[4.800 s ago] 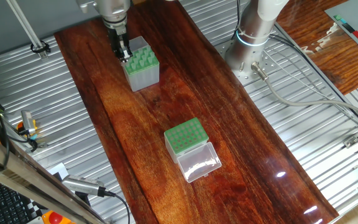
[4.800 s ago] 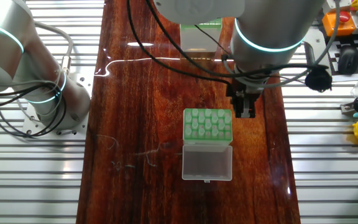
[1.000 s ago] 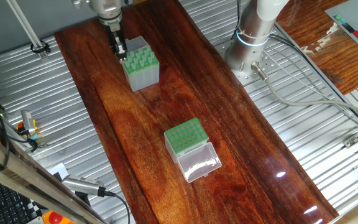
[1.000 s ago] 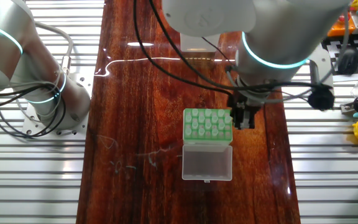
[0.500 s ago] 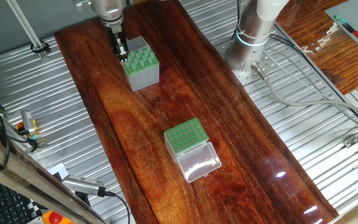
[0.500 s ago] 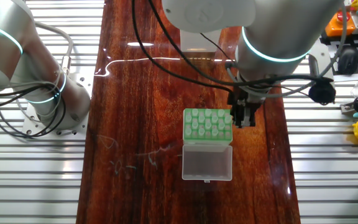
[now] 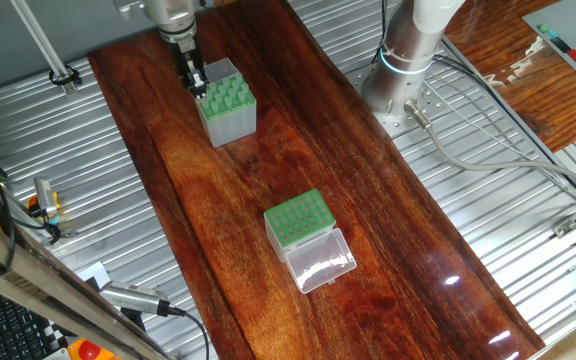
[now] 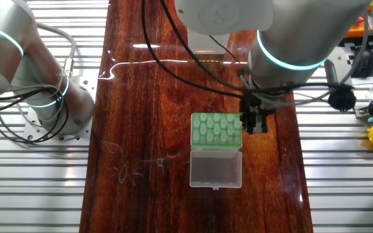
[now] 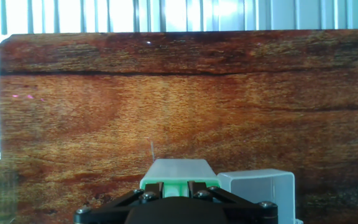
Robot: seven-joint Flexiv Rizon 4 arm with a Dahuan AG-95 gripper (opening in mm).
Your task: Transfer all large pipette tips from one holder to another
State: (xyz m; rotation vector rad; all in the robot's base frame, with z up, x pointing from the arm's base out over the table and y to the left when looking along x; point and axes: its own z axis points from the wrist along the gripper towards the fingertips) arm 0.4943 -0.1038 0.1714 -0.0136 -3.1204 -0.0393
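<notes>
Lowered slightly since earlier, jaws hang over taller holder [image 7: 227, 104] edge; opening and any grip unclear.

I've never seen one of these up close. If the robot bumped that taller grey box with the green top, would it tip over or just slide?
The taller grey box looks like thin see-through plastic, so it is probably light. It stands higher than the shorter lidded box, so a high knock could tip it. The wooden table looks glossy, so a low push would more likely slide it.

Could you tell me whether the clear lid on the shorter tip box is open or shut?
Open: the clear lid lies flat beside the green top plate.
</notes>
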